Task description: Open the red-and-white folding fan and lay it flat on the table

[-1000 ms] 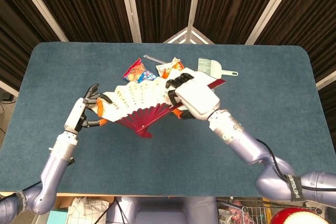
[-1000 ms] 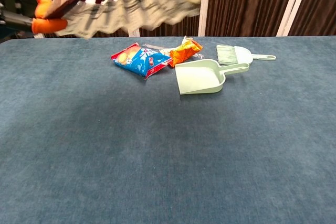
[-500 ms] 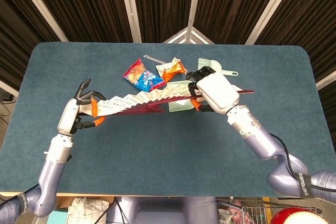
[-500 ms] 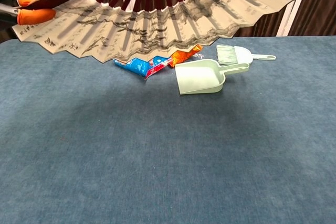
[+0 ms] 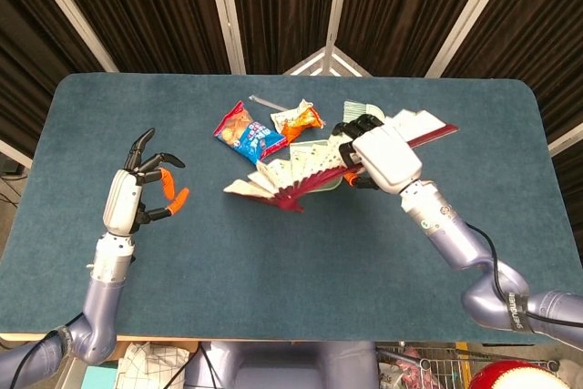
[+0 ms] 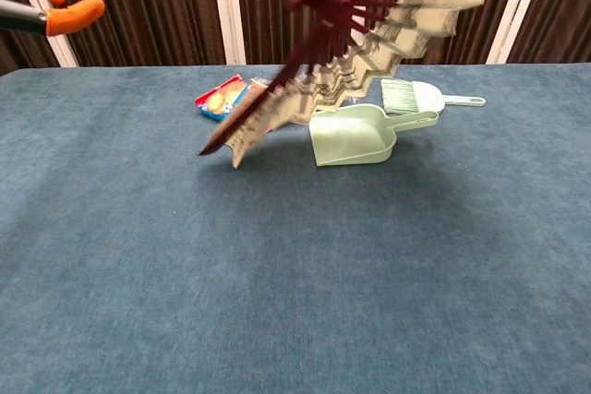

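Left hand (image 5: 137, 196): the fan's near guard has been let go since half a second ago. The hand is now held up apart from the fan, thumb and index finger nearly closed together, nothing in them (orange tips also seen at the top-left corner of the chest view).

Right hand (image 5: 381, 156): clamped on the far guard of the red-and-white fan (image 5: 301, 173), which is carried in the air above the table (image 5: 109, 107).

With one end released, the spread seen a moment ago has been partly lost. The pleats now hang in a slack, tilted sweep from the right hand down toward the centre. In the chest view the free end (image 6: 231, 147) droops low over the cloth; whether it is touching cannot be told. Judgement: the task has been set back a little. The fan is neither fully open nor flat, and the free guard will likely have to be retaken or dragged out against the cloth.

Room: a wide bare stretch of table is left in front of the fan toward the robot, well apart from any edge. Behind and beneath the fan the space is crowded: green dustpan (image 6: 353, 136) just beside the hanging pleats, brush (image 6: 416, 95) beyond it, blue snack bag (image 5: 244, 131) and orange snack bag (image 5: 298, 117) near the far side. Laying down toward the near side would be the safer choice.
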Robot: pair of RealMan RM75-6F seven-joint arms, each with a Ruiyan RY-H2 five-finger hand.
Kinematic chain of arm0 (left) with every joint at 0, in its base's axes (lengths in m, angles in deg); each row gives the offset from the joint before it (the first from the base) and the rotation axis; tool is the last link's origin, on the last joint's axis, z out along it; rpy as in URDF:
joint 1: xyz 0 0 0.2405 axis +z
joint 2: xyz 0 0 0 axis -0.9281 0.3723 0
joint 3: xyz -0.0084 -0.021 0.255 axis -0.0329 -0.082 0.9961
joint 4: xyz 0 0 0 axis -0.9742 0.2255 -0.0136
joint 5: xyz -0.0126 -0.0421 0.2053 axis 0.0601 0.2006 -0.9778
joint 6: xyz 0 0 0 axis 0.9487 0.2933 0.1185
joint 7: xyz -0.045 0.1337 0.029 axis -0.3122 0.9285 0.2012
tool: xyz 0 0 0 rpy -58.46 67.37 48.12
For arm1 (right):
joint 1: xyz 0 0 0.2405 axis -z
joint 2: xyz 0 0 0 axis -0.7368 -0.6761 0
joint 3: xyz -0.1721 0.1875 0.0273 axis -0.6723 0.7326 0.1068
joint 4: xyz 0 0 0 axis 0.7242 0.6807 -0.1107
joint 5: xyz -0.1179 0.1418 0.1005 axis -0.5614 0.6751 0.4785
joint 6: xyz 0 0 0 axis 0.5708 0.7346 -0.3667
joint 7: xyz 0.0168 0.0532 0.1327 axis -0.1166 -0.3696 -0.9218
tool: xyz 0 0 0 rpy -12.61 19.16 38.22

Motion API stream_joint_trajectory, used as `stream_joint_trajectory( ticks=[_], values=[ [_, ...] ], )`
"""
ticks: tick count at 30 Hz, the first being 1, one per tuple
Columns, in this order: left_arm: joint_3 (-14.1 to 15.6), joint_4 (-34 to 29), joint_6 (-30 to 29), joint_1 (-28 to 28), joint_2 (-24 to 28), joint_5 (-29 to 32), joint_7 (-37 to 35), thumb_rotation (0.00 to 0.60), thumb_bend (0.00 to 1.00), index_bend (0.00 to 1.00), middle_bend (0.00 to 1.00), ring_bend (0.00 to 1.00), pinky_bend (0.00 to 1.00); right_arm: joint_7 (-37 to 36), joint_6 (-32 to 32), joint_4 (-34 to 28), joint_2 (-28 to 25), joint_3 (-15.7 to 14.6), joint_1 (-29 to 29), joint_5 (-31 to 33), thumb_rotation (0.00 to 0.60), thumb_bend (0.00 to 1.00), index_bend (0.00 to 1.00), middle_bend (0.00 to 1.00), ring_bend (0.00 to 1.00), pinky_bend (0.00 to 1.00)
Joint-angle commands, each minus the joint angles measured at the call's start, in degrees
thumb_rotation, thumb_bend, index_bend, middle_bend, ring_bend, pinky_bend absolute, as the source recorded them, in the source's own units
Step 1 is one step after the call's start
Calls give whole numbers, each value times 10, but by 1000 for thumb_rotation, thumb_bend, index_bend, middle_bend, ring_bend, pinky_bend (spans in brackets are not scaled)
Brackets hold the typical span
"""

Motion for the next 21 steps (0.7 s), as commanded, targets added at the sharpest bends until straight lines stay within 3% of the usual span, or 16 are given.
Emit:
stream_joint_trajectory(
  ticks=[1, 9, 12, 14, 15, 18, 21],
  values=[
    [-5, 29, -16, -11, -22, -12, -1, 600, 566, 751, 402, 32, 69, -25, 13, 22, 19, -1, 7, -16, 600, 628, 879, 321, 309, 247],
    [-12, 76, -30, -30, -47, -24, 15, 600, 566, 746, 391, 32, 69, -67, 14, 93, 51, -12, 16, -33, 600, 628, 878, 321, 309, 247],
    [-13, 83, -36, -31, -48, -24, 26, 600, 564, 695, 372, 32, 69, -70, 8, 117, 53, -18, 21, -34, 600, 628, 851, 320, 308, 238],
    [-13, 84, -41, -30, -45, -24, 33, 600, 560, 597, 333, 28, 68, -68, -1, 129, 51, -26, 25, -34, 600, 623, 731, 301, 289, 208],
    [-12, 81, -41, -27, -40, -22, 38, 600, 558, 554, 313, 24, 68, -67, -12, 133, 45, -32, 27, -32, 600, 595, 614, 272, 261, 179],
    [-10, 65, -45, -19, -23, -19, 39, 600, 543, 358, 202, 2, 62, -60, -55, 128, 22, -48, 29, -16, 600, 427, 318, 178, 176, 110],
    [-6, 32, -48, -7, 10, -19, 25, 600, 535, 220, 92, 0, 51, -48, -94, 104, -11, -58, 32, 5, 600, 325, 181, 143, 152, 99]
  ],
)
